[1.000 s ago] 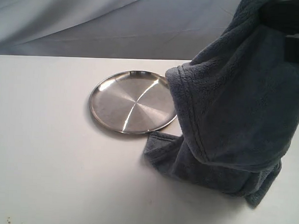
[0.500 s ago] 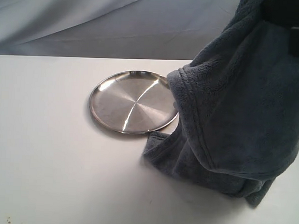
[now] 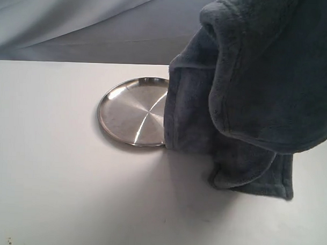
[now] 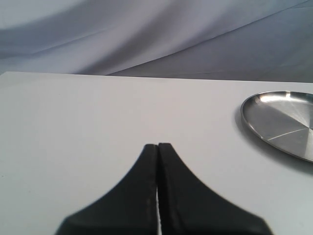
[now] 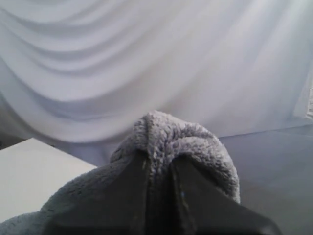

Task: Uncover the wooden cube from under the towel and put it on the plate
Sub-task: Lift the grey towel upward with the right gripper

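Observation:
The blue-grey towel (image 3: pixel 261 88) hangs in the air on the right of the exterior view, its lower folds clear of the table and its left edge overlapping the steel plate (image 3: pixel 133 110). My right gripper (image 5: pixel 159 159) is shut on a fold of the towel (image 5: pixel 181 142); it is outside the exterior view. The wooden cube is hidden or out of view. My left gripper (image 4: pixel 157 146) is shut with nothing in it, low over bare table, with the plate (image 4: pixel 281 122) off to one side.
The white table (image 3: pixel 59 178) carries the plate. A pale draped cloth backdrop (image 3: pixel 102 23) runs behind the table's far edge.
The towel has swung left and risen: its lower pile has left the table near the plate's front, and its left edge now covers the plate's right rim.

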You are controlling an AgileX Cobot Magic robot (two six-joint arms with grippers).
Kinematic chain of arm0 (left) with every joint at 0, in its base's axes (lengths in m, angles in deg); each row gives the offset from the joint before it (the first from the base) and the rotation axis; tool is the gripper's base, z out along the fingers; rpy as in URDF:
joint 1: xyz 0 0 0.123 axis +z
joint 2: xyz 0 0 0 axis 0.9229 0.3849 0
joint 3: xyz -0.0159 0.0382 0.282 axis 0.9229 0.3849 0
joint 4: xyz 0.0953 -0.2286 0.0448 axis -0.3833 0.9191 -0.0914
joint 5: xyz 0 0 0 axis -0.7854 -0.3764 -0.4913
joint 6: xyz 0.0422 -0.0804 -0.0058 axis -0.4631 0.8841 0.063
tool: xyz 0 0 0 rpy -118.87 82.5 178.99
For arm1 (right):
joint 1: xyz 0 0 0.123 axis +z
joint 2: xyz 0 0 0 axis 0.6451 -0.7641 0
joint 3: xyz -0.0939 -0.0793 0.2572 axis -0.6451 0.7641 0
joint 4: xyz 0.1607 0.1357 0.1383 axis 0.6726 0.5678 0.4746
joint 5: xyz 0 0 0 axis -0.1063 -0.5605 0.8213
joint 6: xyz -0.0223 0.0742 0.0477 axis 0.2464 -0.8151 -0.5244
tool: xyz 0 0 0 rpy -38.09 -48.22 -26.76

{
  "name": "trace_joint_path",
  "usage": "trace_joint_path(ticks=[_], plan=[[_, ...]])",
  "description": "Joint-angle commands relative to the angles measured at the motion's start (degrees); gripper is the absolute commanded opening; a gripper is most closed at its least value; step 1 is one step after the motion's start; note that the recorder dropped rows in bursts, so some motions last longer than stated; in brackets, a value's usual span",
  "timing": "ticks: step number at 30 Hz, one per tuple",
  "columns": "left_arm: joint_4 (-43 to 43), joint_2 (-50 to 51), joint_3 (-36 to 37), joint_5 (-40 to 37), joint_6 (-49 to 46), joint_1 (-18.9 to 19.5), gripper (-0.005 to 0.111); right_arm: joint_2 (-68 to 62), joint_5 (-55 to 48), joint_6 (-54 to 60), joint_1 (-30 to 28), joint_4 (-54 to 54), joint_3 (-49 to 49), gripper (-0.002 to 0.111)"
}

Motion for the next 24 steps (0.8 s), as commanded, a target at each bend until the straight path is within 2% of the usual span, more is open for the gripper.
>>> trace_joint_path(ticks=[1,7,16,24], plan=[[0.04,-0.18,0.24,0.42,0.01,-0.36,0.000,2.67,3.72,0.65,0.18,1.31,-0.41,0.000],[0.04,-0.18,0.24,0.42,0.01,-0.36,0.000,5.18,7.98,0.65,0.18,2.05,-0.41,0.000],[0.04,-0.18,0.24,0.42,0.01,-0.36,0.000,8.27,19.91,0.65,0.18,1.97,-0.41,0.000],[0.04,-0.18,0.24,0.42,0.01,-0.36,0.000,8.80,22.19,0.70,0.18,-8.17,-0.41,0.000]])
